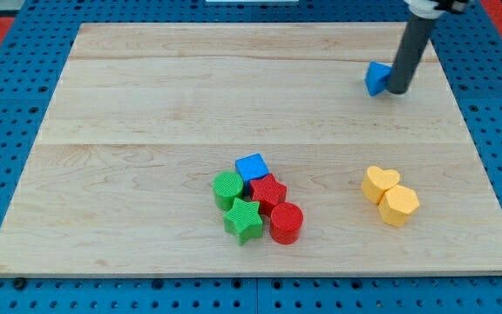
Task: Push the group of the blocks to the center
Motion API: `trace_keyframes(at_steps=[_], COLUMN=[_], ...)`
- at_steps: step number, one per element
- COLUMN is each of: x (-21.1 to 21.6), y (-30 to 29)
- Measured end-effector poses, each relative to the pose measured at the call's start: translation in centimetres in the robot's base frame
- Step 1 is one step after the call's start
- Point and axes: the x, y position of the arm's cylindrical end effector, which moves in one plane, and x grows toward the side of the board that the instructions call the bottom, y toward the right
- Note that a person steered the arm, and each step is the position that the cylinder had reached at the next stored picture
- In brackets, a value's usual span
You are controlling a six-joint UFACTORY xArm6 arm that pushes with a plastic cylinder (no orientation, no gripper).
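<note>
Resting at the far right of the wooden surface (146,96), my tip (398,91) touches the right side of a small blue block (376,78), whose shape I cannot make out because the rod covers part of it. The rod (410,52) runs up and to the right from the tip and leaves the view at the top edge. This arm carries no end effector, only the rod, so there are no jaws to be apart or together.

The main group sits near the middle of the surface's near half, slightly left of centre, and well apart from my tip. It holds five blocks packed together and touching: a blue cube (252,167) at the far side, a green cylinder (227,187) at the left, a red block (268,192) in the middle whose shape I cannot tell, a green star (243,220) at the near left, and a red cylinder (287,221) at the near right.

To the right of that group, apart from it, lie two yellow blocks touching each other: a yellow heart (379,183) on the far side and a yellow hexagon (399,205) just nearer and to its right.

A blue pegboard (7,113) with rows of holes surrounds the surface.
</note>
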Motion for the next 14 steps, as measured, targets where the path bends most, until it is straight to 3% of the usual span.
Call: trace_keyframes(at_steps=[2,4,5,9,11,12,14], x=[-1.0,5.5,7.5,12.7,21.2,26.7,28.0], y=[-3.2,-16.7,-18.9,-15.2,-10.8,-10.8,-15.7])
